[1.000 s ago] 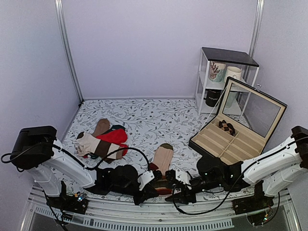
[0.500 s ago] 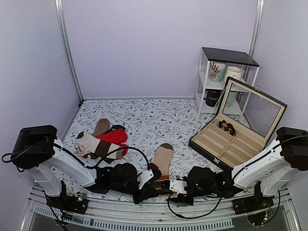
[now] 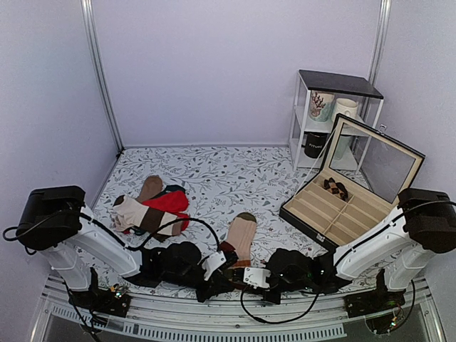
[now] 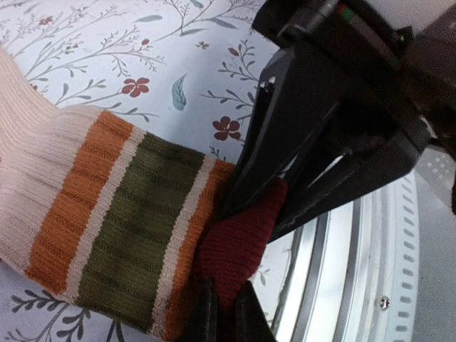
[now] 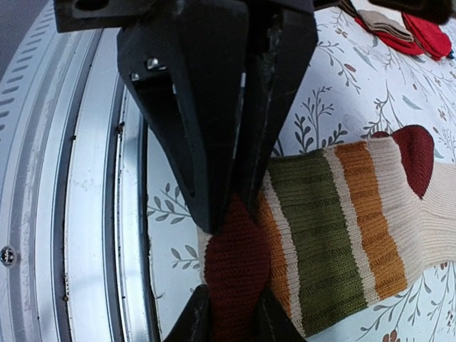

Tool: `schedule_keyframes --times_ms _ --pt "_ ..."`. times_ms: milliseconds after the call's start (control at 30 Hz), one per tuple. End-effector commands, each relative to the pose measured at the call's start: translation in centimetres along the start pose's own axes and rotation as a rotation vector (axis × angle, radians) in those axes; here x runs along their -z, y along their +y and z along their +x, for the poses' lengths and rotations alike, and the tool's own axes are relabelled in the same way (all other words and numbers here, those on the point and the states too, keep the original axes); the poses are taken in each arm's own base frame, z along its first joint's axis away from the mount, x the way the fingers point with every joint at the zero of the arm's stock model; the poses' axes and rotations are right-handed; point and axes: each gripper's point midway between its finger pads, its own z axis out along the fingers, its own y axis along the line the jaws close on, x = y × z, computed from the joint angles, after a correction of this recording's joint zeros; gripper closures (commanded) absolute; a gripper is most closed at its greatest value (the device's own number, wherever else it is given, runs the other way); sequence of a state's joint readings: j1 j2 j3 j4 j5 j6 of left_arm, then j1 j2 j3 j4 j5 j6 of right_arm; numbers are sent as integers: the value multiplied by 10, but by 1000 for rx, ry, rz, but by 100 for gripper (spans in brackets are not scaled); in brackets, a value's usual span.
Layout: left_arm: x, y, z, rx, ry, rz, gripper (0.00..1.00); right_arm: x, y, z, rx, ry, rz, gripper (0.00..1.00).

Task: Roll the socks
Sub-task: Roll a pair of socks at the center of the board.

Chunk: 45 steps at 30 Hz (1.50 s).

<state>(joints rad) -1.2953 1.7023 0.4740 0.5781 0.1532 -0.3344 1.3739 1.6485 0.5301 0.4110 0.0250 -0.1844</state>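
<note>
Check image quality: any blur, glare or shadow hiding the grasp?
Left wrist: knit of the socks crisp; left gripper at the bottom edge is out of focus. Right wrist: knit crisp; right gripper soft too, sheen on the metal rail. Top external: even soft light, sharp, but the grasp is lost in black-on-black at the near edge.

The overhead view was bright and evenly lit by soft, diffuse light. The desk (image 3: pixel 214 167) showed only faint, soft-edged shadows. The vertical posts (image 3: pixel 96 71) leaned slightly near the frame's edges. Both wrist views were sharp on the ribbing of the socks (image 4: pixel 114 214). The right hand (image 4: pixel 249 217), close in the left wrist view, was dark with little detail. The metal rail (image 5: pixel 85 178) carried a pale sheen.
</note>
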Motion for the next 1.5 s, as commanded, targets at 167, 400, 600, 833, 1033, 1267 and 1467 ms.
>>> schedule_keyframes --times_ms 167,400,600,833,1033,1267,1467 --pt "29 32 15 -96 33 -250 74 -8 21 29 -248 142 -97 85" --pt "79 -6 -55 -386 -327 -285 54 -4 21 43 -511 208 -216 85" --pt "72 -6 -46 -475 -289 -283 53 -4 22 53 -691 335 -332 85" --pt "52 -7 -35 -532 -260 -265 52 -1 30 62 -789 403 -430 85" --pt "26 -7 -23 -571 -182 -243 52 -1 34 61 -828 418 -477 85" --pt "15 -5 -18 -570 -154 -241 58 -1 36 65 -850 438 -483 85" --pt "9 -5 -6 -557 -113 -214 77 -1 36 64 -850 437 -487 85"
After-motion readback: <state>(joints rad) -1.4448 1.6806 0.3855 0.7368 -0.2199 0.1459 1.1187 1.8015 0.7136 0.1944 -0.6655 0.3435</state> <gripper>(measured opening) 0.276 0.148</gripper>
